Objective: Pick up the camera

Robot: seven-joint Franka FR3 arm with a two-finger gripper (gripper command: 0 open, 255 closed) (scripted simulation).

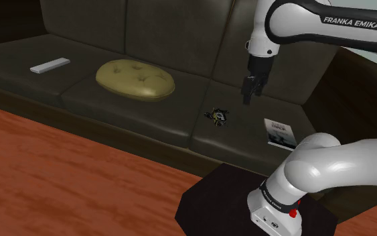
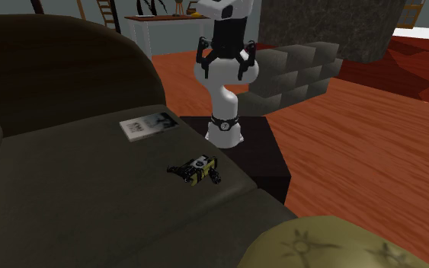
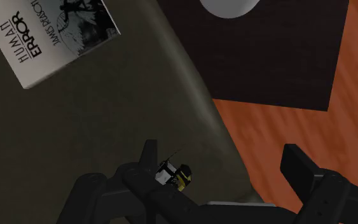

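Camera (image 1: 217, 115) first: a small black-and-yellow thing, it lies on the sofa (image 1: 113, 110) seat, near the seat's front edge on the stand's (image 2: 262, 156) side. A book (image 1: 279, 131) lies flat on the same cushion, apart from it. The gripper (image 1: 250, 90) hangs in the air above the seat, well clear of the cushion, somewhat toward the book's side of the camera in the shoulder view. Its fingers stand wide apart and hold nothing.

The step in hand looks to be the approach. To do it well, the arm should first centre the gripper over the camera, then come straight down with the jaws kept wide. In the wrist view the camera (image 3: 173, 175) sits close to the finger on the image's left, lower than it, so a sideways correction seems needed. The camera's outline is irregular, with dark bits sticking out, so the fingers should straddle the yellow middle of the body, not an end. The seat will likely give, so the descent can go low before closing. Closing too high risks pinching only a protruding part.
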